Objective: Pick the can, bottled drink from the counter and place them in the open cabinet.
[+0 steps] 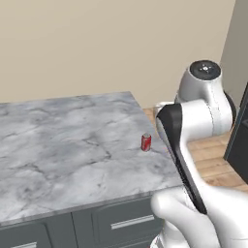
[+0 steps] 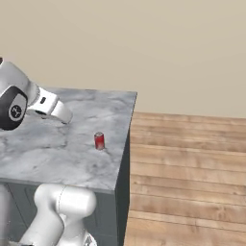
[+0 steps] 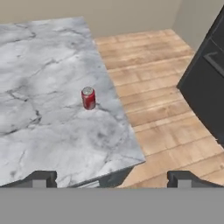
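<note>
The marble counter (image 3: 39,113) meets a wooden floor (image 3: 162,105) at its right edge. The can (image 3: 88,98) stands upright near that edge (about eleven o'clock from the gripper (image 3: 112,178)), whose fingers are spread wide, holding nothing

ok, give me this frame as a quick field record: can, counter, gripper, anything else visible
can: red soda can with silver top, upright
can location: on the marble counter, near its right-hand edge, nothing touching it
counter base: dark grey drawers with silver handles
gripper: fingertips spread wide, nothing between them, above the counter's corner, apart from the can
floor: wood planks beside the counter
other: dark cabinet unit past the floor strip
</note>
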